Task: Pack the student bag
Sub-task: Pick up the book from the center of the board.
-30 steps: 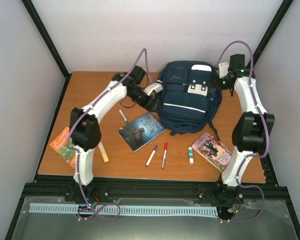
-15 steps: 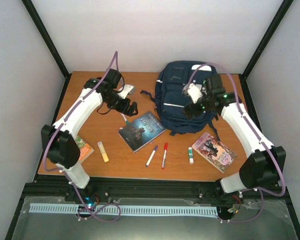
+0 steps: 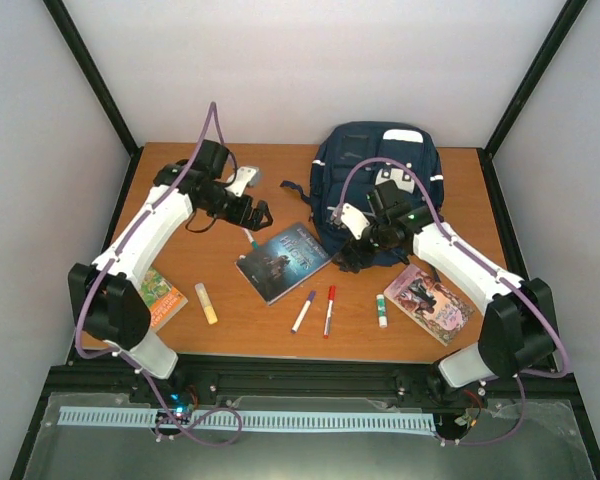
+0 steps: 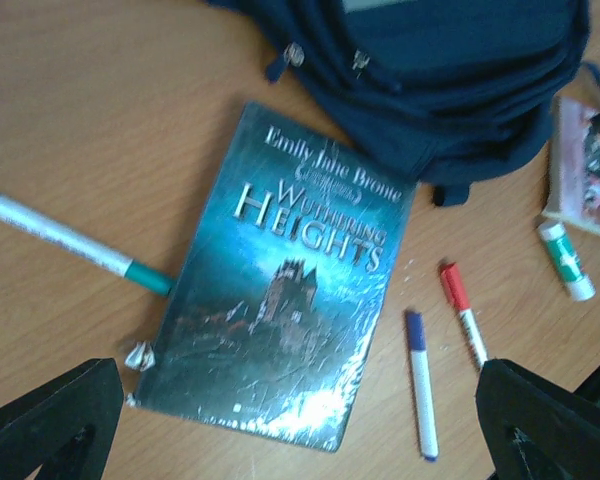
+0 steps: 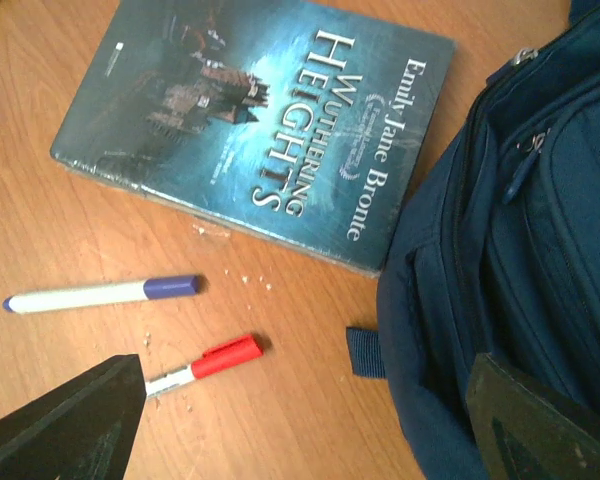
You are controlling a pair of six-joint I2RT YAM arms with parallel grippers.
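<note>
Top external view: 1 second back both arms were working at the student bag [image 3: 378, 195]; I now see only the left one clear of it.
Left arm: swung off the bag's left flank to the worktop [image 3: 240, 325] left of it, above the green pen [image 3: 246, 236].
Left end effector [image 3: 255, 213]: spread to its widest during that move; fingers [image 4: 55, 420] well apart, nothing held.
Right arm: came down from the bag's far right corner to its near edge.
Right end effector [image 3: 356, 256]: almost fully spread, a little narrower than before, and empty; 1 finger [image 5: 545, 420] hangs over bag fabric.
Student bag: lying flat at the far centre-right of the worktop, in the same place as before.
Novel [image 4: 290, 280]: just beside the bag's near-left corner, framed in both wrist views.
Loose items: blue marker [image 3: 303, 311], red marker [image 3: 329, 310], glue stick [image 3: 381, 310], yellow stick [image 3: 207, 303], pink-covered book [image 3: 429, 301] and orange-and-green book [image 3: 158, 297] all lie on the worktop.
Meaning: bag preparation looks finished. I judge the novel to be the first pick, and nothing is visibly packed yet.
</note>
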